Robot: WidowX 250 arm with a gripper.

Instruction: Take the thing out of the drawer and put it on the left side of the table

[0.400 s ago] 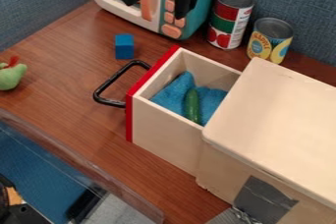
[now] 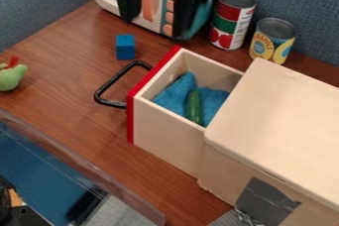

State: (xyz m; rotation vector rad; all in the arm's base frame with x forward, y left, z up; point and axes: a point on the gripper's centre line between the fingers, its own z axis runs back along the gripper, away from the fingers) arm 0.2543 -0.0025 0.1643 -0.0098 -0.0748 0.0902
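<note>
Brown table point(image 2: 73, 71), gripper point(image 2: 155, 28) fingers point(image 2: 131, 3) wide apart.

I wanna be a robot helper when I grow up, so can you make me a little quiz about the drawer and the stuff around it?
1. Fill in the word: in the open drawer, the cucumber lies on a cloth that is coloured ____.
2. True or false: the claw is open.
3. Pick one: how many cans stand beside the toy microwave?
a) one
b) two
c) four

Key: 1. blue; 2. true; 3. b
</note>
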